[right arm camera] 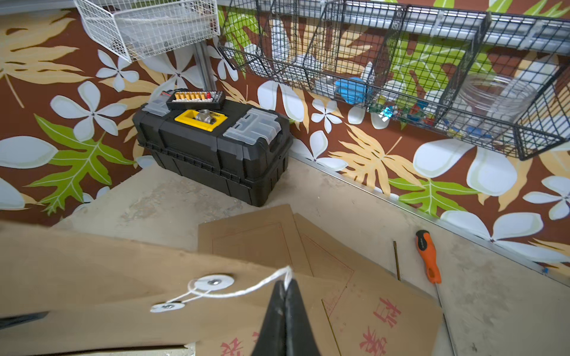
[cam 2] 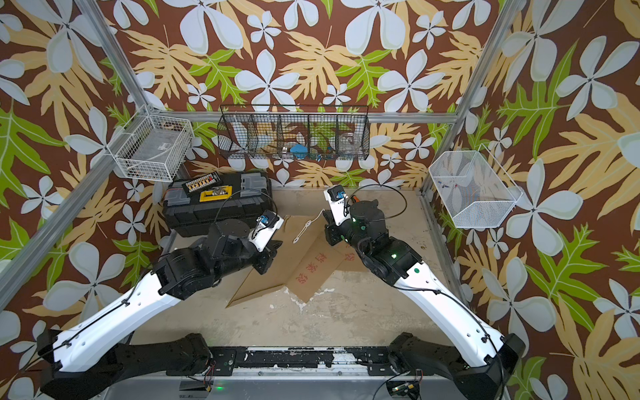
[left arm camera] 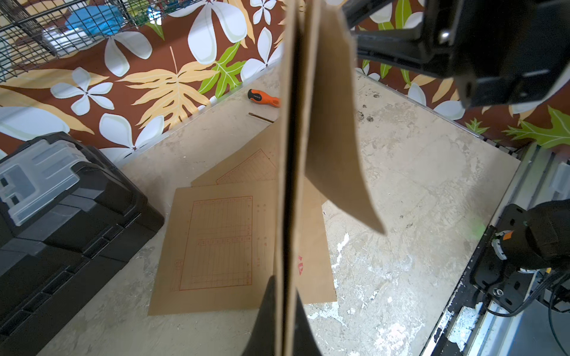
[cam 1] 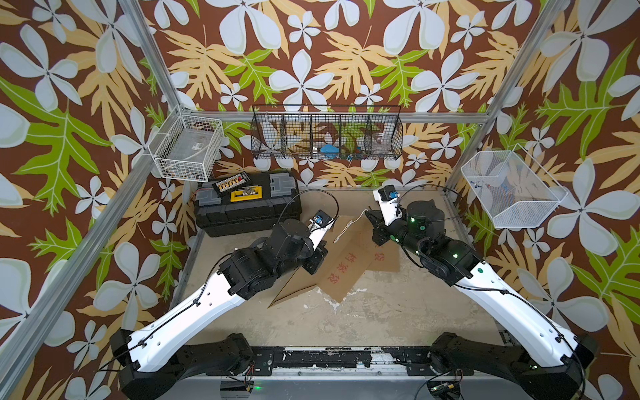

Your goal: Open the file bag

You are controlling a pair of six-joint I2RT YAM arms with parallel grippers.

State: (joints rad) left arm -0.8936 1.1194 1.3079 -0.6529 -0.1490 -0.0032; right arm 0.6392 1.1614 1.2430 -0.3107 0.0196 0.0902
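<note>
Top views: bag point(cam 1: 346, 249) mid-frame, raised off the table point(cam 1: 346, 322). L gripper point(cam 1: 313, 265) is on its left edge. R gripper point(cam 1: 369, 214) is at the end of the string point(cam 1: 346, 227), upper centre. Fingers too hidden to read here.

L wrist: bag edge-on down frame centre, L fingers point(left arm camera: 265, 317) clamped on it at bottom.

R wrist: R fingers point(right arm camera: 274, 317) together, pinching string at bottom centre. String is looped round two discs point(right arm camera: 214, 282), lower left.

Step, I'd say: unwinding the tie. Next prob. needs R circling the discs w/ string taut and L steadying the bag, then flap up.

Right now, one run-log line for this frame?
left gripper: shut on file bag edge | right gripper: shut on string | string: looped around both discs
</note>
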